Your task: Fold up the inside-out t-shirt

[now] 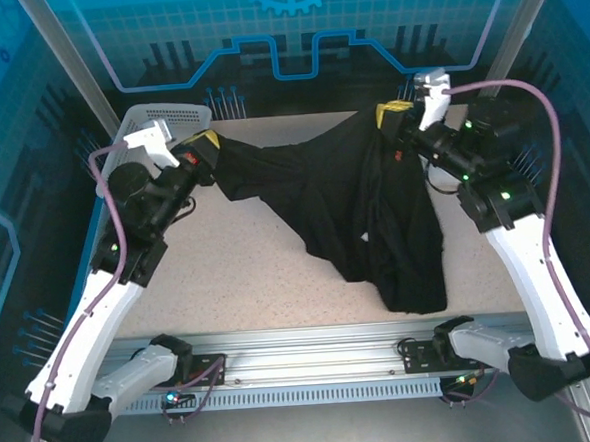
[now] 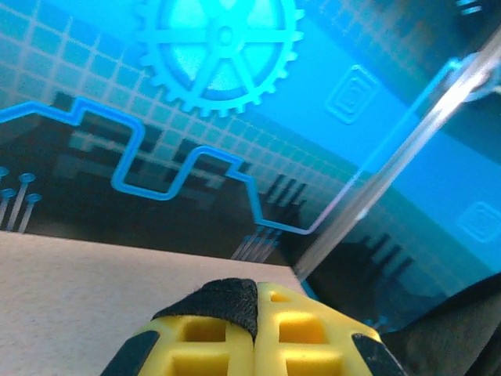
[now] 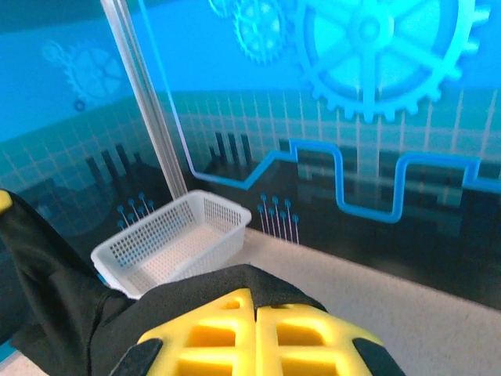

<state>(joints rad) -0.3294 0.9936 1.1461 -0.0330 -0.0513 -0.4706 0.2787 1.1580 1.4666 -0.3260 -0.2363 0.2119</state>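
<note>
The black t-shirt [image 1: 344, 203] hangs stretched between both grippers above the table, its lower part sagging onto the tabletop near the front right. My left gripper [image 1: 208, 142] is shut on one edge of it at the back left; in the left wrist view a fold of black cloth [image 2: 223, 305] is pinched between the yellow fingers [image 2: 293, 329]. My right gripper [image 1: 394, 113] is shut on the other edge at the back right; in the right wrist view black cloth [image 3: 156, 294] wraps over the yellow fingers [image 3: 227, 329]. A small white label is visible.
A white perforated basket [image 1: 173, 116] stands at the back left corner, just behind the left gripper, also seen as the basket [image 3: 176, 243] in the right wrist view. The speckled tabletop [image 1: 238, 265] lies bare left of the shirt. Blue patterned walls enclose the workspace.
</note>
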